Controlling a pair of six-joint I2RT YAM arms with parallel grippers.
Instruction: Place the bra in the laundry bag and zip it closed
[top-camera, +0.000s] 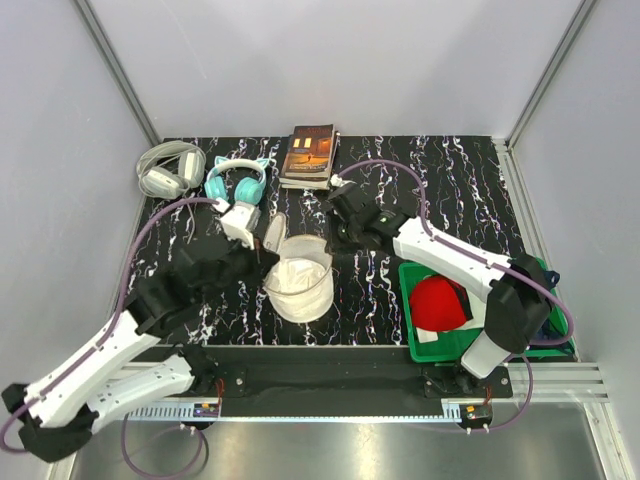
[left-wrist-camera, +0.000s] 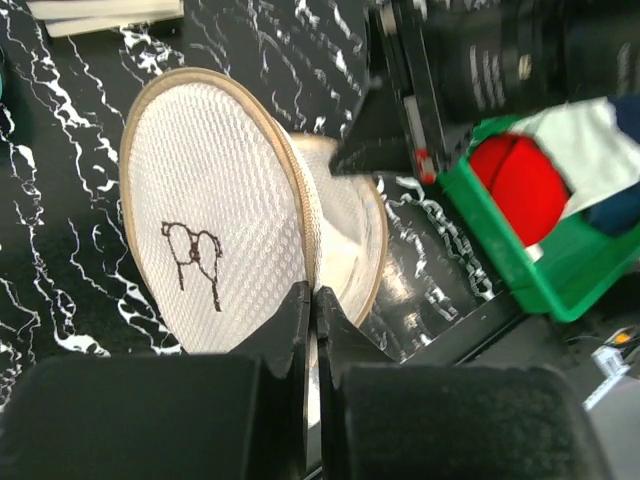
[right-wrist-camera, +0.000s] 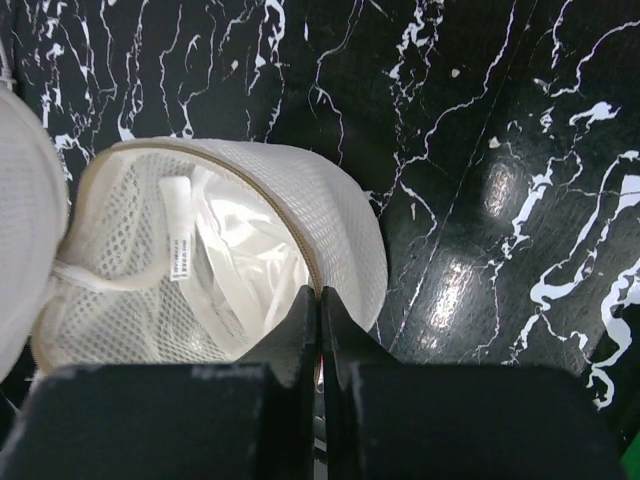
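The laundry bag lies open mid-table, its flat lid with the small black drawing standing on edge. White bra fabric with a sewn label fills the lower half; in the top view the bra shows inside. My left gripper is shut on the lid's zip rim, at the bag's left side. My right gripper is shut on the tan zip rim of the lower half, at the bag's far right edge.
A green bin at the right holds a red cap and a dark blue cloth. White-grey headphones, teal cat-ear headphones and a book lie along the back of the black marbled table.
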